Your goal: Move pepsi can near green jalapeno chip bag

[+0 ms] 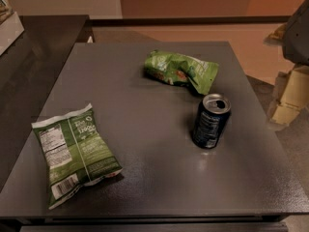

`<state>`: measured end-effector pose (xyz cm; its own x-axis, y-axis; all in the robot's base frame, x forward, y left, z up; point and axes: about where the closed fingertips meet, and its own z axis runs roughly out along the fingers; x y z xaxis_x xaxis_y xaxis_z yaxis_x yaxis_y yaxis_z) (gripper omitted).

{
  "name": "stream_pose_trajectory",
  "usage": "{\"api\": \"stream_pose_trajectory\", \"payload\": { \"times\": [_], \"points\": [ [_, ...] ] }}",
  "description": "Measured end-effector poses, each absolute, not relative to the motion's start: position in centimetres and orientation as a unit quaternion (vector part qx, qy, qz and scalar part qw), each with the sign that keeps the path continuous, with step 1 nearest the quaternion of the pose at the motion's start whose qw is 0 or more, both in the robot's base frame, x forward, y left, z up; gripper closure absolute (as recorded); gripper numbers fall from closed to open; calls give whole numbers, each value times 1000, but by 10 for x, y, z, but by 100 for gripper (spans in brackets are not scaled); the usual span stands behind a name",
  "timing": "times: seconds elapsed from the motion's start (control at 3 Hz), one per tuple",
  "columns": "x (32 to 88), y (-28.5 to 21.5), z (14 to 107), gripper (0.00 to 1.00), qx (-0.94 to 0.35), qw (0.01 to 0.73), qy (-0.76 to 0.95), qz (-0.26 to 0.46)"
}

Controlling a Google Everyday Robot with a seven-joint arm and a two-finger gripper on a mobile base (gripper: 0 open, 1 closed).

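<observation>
The pepsi can (211, 121) is dark blue with a silver top. It stands upright on the grey table (145, 105), right of the middle. The green jalapeno chip bag (73, 153) lies flat at the table's front left, its white nutrition label and barcode facing up. My gripper (291, 94) is at the right edge of the camera view, beyond the table's right side. It is to the right of the can, apart from it, and holds nothing that I can see.
A brighter lime-green chip bag (181, 70) with an orange-red picture lies crumpled just behind the can. A dark counter (34, 52) adjoins the table on the left. Part of my grey arm (298, 33) shows at the upper right.
</observation>
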<state>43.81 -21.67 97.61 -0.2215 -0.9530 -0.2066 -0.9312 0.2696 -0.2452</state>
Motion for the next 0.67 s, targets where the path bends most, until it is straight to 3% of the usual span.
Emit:
{"api": "stream_pose_trajectory", "payload": {
  "times": [0.67],
  "points": [
    [441,-208,970,0,-610,177,772,-6]
  ]
}}
